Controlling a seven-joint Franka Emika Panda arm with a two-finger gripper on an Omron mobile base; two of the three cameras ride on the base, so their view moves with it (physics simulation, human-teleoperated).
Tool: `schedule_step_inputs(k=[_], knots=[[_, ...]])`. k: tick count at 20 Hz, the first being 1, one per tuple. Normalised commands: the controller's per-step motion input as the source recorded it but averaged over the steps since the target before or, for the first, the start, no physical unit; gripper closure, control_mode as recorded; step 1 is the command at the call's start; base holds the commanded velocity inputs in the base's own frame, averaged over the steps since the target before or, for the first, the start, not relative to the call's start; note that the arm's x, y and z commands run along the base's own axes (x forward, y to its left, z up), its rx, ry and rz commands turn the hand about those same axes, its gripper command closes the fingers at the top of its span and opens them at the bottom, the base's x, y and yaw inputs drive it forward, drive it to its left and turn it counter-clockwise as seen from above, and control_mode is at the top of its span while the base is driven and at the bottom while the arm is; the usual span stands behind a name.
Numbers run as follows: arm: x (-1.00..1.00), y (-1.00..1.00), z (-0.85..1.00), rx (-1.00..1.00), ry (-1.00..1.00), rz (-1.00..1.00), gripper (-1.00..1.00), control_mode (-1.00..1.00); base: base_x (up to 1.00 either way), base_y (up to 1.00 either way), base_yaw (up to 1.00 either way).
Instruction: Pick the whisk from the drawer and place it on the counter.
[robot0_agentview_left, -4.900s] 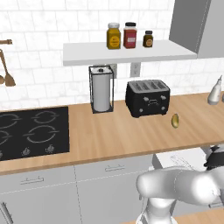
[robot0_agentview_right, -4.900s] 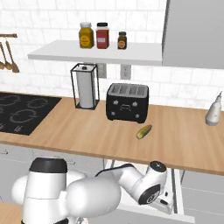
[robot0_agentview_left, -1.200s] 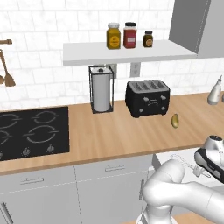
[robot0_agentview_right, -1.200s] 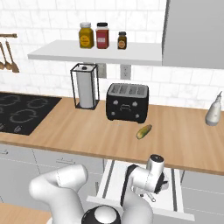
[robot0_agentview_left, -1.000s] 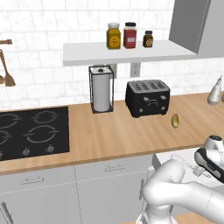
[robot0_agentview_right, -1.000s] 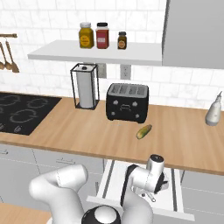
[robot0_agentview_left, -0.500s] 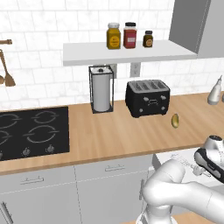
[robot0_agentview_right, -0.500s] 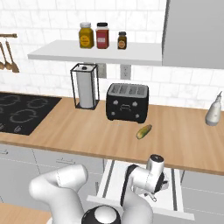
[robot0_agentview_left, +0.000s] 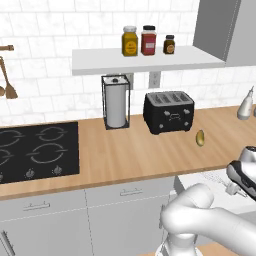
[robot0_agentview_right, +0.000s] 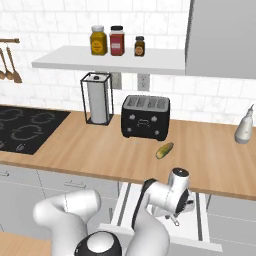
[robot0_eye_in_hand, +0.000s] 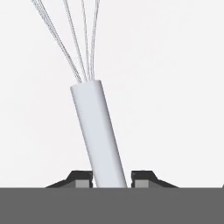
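Left base view: the arm rises from the lower right and bends toward the open drawer (robot0_agentview_left: 210, 181), whose white inside peeks out below the edge of the tabletop (robot0_agentview_left: 135, 150). The hand is cut off by the right border of the picture, so the gripper itself cannot be made out here, and the whisk cannot be picked out either. On the tabletop stand a black toaster (robot0_agentview_left: 168, 111) and a paper towel holder (robot0_agentview_left: 116, 102); a small yellow-green oval thing (robot0_agentview_left: 200, 138) lies well back from the front edge, apart from the toaster. A black hob (robot0_agentview_left: 35, 152) is set into the tabletop on the left.

Right base view: the drawer (robot0_agentview_right: 202, 226) stands pulled out under the tabletop (robot0_agentview_right: 90, 147), and the hand reaches down into it. The gripper (robot0_agentview_right: 175, 218) sits low over the white floor of the drawer, with the wrist covering most of it, so how the jaws stand is hard to read from here. The whisk is too faint against the white to tell apart.

Hand view: the whisk (robot0_eye_in_hand: 99, 135) fills the middle, a slim pale grey handle leaning slightly, with thin silvery wires fanning from its far end and running off the top edge. It is held just above the white floor of the drawer (robot0_eye_in_hand: 175, 87). The gripper (robot0_eye_in_hand: 111, 179) has its two dark tips pressed close against either side of the handle's near end, clamping it.
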Motion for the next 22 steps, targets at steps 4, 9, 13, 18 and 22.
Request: schedule_step_inputs(k=[4, 9, 13, 18, 22], knots=[[-0.26, 0.0, 0.47, 0.0, 0.0, 0.01, 1.0, -1.0, 0.0, 0.0, 0.0], [-0.55, 0.0, 0.06, -0.04, 0.0, 0.07, 1.0, -1.0, 0.0, 0.0, 0.0], [-0.65, 0.0, 0.0, -0.02, 0.0, 0.06, 1.0, -1.0, 0.0, 0.0, 0.0], [-0.7, 0.0, 0.19, 0.0, 0.0, 0.08, 1.0, -1.0, 0.0, 0.0, 0.0], [-0.16, 0.0, 0.72, 0.01, 0.0, 0.17, 1.0, -1.0, 0.0, 0.0, 0.0]])
